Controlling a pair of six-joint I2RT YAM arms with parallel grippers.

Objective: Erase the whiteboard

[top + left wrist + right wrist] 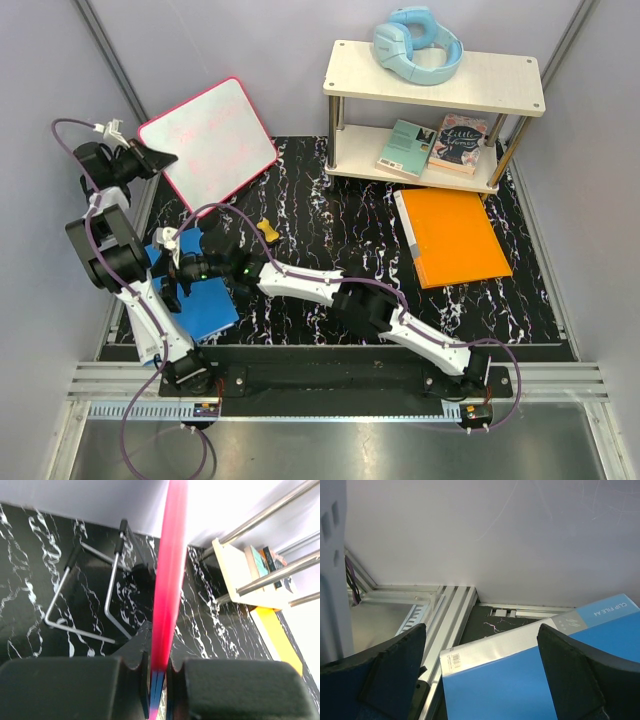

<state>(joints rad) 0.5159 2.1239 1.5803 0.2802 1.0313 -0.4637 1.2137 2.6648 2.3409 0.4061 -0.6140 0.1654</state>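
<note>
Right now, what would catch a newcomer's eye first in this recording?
The left gripper pinches the pink-rimmed whiteboard by its edge at the far left. The right gripper, open, reaches across over the blue folder; an orange folder lies on the right of the mat.

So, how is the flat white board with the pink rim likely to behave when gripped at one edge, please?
Probably stiff: the white board looks straight edge-on in the left wrist view, no sag. Likely light, as the left gripper pinches just one edge. Being glossy, it may slip or pivot in that grip.
</note>
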